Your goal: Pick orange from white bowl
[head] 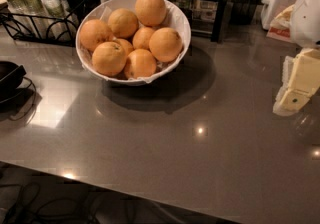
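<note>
Currently the pale robot hand (300,82) is being held at three o'clock; open or closed cannot be told. The round plain orange (165,44) is being cradled at three o'clock in the wide white paper-lined bowl (181,18); piled neighbours (142,63) risk being dislodged.

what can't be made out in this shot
Camera view:
- claw, far right: cut off by the frame edge.
- white bowl: floor hidden under oranges.
- half-buried orange: mostly covered by neighbours.
- dark object, far left: cut off by the edge.

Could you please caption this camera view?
White bowl of oranges on a grey counter; the tool hovers at the right edge.
</note>
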Robot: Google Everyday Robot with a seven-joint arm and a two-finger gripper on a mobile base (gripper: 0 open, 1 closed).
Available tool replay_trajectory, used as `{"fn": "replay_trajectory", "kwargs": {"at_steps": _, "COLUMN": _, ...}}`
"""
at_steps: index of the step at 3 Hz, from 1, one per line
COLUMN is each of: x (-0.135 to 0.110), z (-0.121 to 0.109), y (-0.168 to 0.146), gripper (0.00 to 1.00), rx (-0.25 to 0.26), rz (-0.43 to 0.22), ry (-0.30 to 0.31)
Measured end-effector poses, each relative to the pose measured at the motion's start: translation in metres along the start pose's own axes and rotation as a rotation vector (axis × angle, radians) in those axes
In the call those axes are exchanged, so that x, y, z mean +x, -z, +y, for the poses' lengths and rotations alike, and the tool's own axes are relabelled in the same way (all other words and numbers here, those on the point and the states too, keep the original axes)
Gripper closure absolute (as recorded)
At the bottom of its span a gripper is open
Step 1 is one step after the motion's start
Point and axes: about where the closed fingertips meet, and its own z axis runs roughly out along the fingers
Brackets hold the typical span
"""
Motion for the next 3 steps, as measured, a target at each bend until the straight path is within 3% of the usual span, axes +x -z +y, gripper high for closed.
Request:
{"fn": "replay_trajectory", "kwargs": {"at_steps": 1, "x": -0.004, "z": -0.002, "y": 0.001, "gripper": 0.0, "rx": 0.01, "rz": -0.011, "ry": 0.004}}
{"fn": "replay_trajectory", "kwargs": {"at_steps": 2, "x": -0.034, "z": -0.013, "y": -0.007, "gripper": 0.0, "rx": 0.03, "rz": -0.067, "ry": 0.049}}
{"fn": "replay_trajectory", "kwargs": {"at_steps": 3, "x": -0.086, "z": -0.036, "y": -0.02, "gripper": 0.0, "rx": 0.071, "rz": -0.118, "ry": 0.147}}
